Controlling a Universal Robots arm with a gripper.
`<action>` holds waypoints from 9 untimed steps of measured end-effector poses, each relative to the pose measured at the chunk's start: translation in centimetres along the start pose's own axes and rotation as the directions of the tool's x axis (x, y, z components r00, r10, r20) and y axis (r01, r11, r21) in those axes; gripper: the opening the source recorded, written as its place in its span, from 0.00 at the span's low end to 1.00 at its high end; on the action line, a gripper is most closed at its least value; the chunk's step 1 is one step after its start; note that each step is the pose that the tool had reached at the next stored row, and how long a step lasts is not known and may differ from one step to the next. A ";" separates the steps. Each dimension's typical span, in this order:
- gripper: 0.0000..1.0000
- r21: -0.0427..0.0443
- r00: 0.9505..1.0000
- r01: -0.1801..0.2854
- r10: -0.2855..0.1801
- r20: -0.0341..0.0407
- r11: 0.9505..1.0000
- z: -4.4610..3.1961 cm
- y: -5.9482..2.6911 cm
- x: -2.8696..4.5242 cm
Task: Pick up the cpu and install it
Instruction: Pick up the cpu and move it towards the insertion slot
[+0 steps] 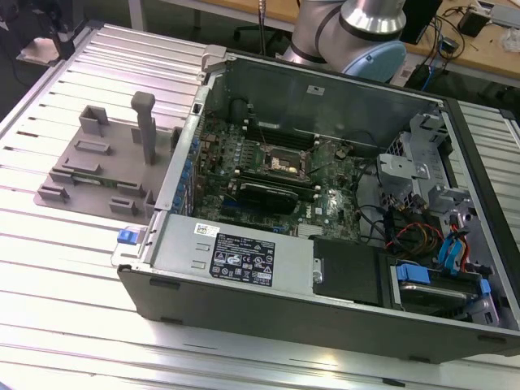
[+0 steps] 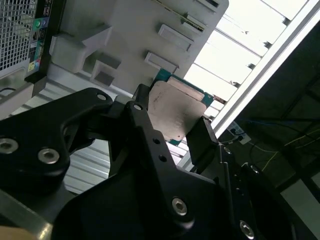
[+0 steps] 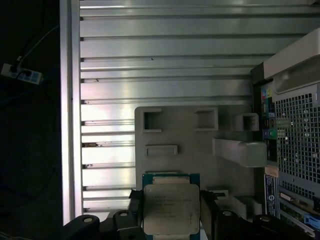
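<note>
Two wrist views show pincer (image 2: 172, 121) gripping cpu (image 3: 171, 209); exterior view shows socket (image 1: 283, 162).

The arm (image 1: 370, 16) is made of rounded silver-grey metal segments, and one joint is closed by a pale blue cap (image 1: 382, 57). The hand (image 2: 172, 115) is matte black, built from flat, angular links with bevelled edges. Round silver screws (image 2: 48, 156) with hex sockets fasten the links, alongside smaller dark holes. Its two fingers (image 2: 200, 142) are thick, blocky black slabs.
</note>
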State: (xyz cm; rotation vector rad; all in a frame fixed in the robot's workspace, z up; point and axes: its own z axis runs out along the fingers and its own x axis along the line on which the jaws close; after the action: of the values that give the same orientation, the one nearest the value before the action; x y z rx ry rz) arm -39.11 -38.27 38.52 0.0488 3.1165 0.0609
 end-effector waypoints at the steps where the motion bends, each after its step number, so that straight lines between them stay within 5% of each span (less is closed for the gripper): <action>1: 0.55 0.000 1.000 0.000 0.000 0.000 1.000 0.02 0.00 -0.20; 9: 0.55 0.000 1.000 0.000 0.000 0.000 1.000 0.09 0.08 -2.89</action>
State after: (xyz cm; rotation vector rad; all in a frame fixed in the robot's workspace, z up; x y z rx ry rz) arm -36.22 -38.28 38.50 0.0488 3.1169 0.0611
